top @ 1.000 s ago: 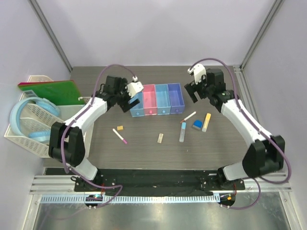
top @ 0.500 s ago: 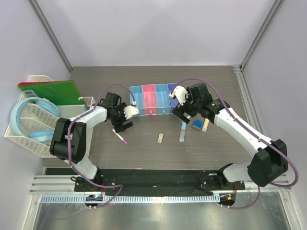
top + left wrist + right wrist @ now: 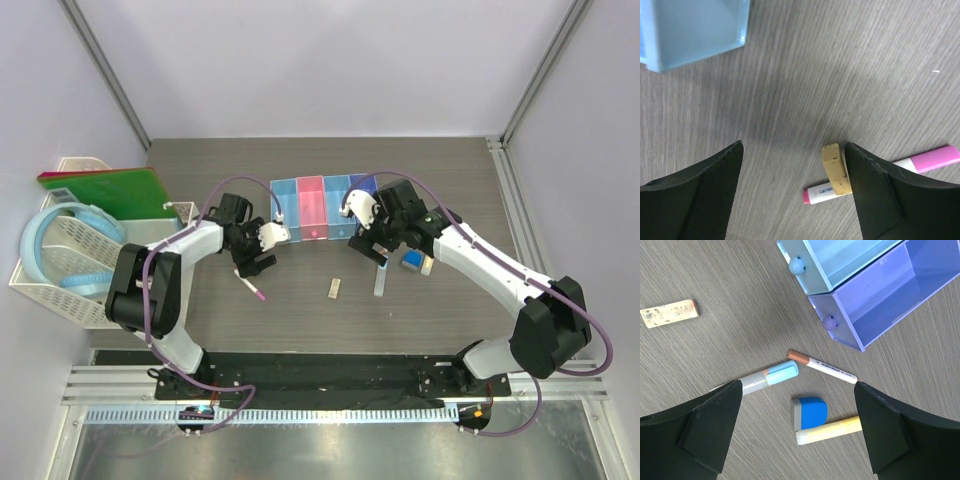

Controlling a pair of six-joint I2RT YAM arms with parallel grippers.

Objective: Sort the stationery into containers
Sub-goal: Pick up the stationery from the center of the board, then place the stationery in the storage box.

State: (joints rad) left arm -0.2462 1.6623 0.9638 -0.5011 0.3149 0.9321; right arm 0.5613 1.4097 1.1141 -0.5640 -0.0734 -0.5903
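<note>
I see a dark grey wood-grain counter (image 3: 440,170) boxed in by pale lilac walls (image 3: 330,60). The translucent containers (image 3: 312,208) sit mid-counter in a joined row: blue, pink, blue, purple. My left claw (image 3: 792,150) gapes around a speckled tan piece (image 3: 835,169), just beside a pink-capped white pen (image 3: 927,159). My right claw (image 3: 797,384) spreads wide above the pale blue tube (image 3: 775,375), blue block (image 3: 810,412) and yellow stick (image 3: 830,430), near the purple bin.

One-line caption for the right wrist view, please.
Open right gripper hovers over blue block, yellow stick, pen and pale blue tube beside the purple bin.
</note>
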